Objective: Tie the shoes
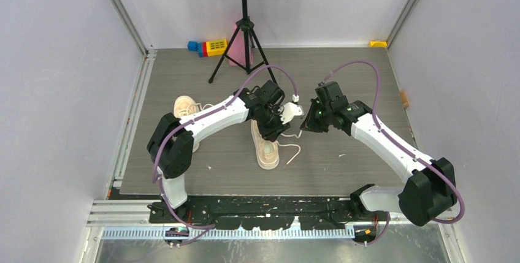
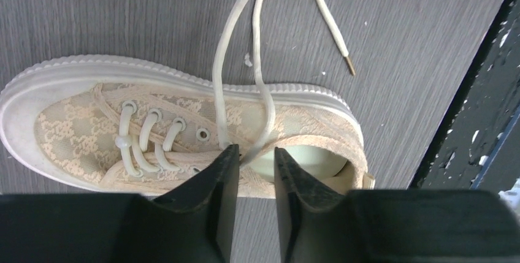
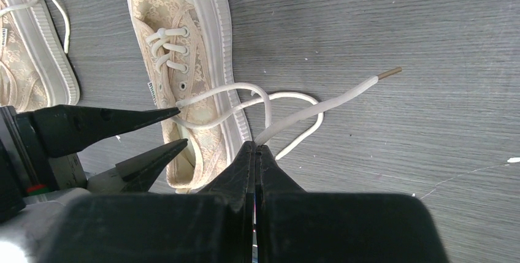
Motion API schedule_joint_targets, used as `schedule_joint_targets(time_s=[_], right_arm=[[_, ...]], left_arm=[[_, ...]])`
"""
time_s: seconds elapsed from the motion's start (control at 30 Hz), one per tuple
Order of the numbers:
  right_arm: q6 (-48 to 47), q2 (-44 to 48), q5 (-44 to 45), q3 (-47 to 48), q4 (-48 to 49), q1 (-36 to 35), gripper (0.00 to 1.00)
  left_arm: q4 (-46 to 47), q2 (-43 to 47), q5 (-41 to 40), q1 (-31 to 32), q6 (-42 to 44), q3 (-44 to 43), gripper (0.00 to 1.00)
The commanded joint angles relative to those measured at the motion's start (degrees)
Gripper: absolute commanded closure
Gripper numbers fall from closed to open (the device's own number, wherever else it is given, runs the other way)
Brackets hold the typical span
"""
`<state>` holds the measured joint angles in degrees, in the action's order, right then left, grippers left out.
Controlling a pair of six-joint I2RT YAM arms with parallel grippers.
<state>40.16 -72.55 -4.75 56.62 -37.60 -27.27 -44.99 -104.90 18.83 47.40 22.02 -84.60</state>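
Your right tool (image 3: 256,146) clamped tight on lace (image 3: 343,95) of centre shoe (image 1: 267,149). Your left tool (image 2: 254,156) narrowly parted over that shoe's collar, nothing clamped; lace strands pass by tips. You have second shoe (image 1: 183,106) further left, both on worktop (image 1: 355,85).

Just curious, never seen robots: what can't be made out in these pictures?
Top view: the left arm covers the toe end of the middle shoe and part of the second shoe.
Left wrist view: the lace runs off the top edge; the left jaws hide the shoe's near side.
Right wrist view: the second shoe is cut by the left edge; the lace vanishes inside the shut right jaws.
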Motion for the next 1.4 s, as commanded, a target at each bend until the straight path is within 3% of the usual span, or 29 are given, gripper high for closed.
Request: schedule_joint_targets(time_s=[0.0,0.3,0.67,0.9,1.03,1.07,1.23,1.37], right_arm=[[-0.82,1.36,0.38,0.61,0.16,0.09,1.00],[-0.96,1.02,-1.15,0.21,0.69,0.03,1.00],[-1.54,2.60,-7.55,-0.85,3.47,-0.06,1.00],[-0.20,2.35,-15.51,-3.78,11.71,-3.18,1.00],[-0.84,0.13,-12.28,-1.93,12.40,-5.91,1.00],[-0.80,-0.21,-11.10,-1.34,11.91,-5.96,1.00],[-1.69,-0.09,-3.89,1.31,6.98,-5.90,1.00],[-2.12,0.52,-3.74,1.46,5.06,-5.82,1.00]], left_arm=[[-2.83,-0.58,-2.42,-0.18,2.32,-1.25,0.77],[1.43,1.54,0.30,-1.22,0.39,-0.06,1.00],[12.96,7.43,6.93,-7.84,-9.49,6.59,1.00],[18.76,9.08,10.15,-10.29,-14.72,10.84,1.00],[19.74,8.95,10.36,-10.38,-16.60,12.00,1.00],[19.81,9.18,10.83,-10.34,-16.70,12.33,0.95],[24.86,12.99,12.14,-10.31,-15.24,16.89,0.51],[23.39,13.37,13.09,-10.33,-12.75,15.89,0.41]])
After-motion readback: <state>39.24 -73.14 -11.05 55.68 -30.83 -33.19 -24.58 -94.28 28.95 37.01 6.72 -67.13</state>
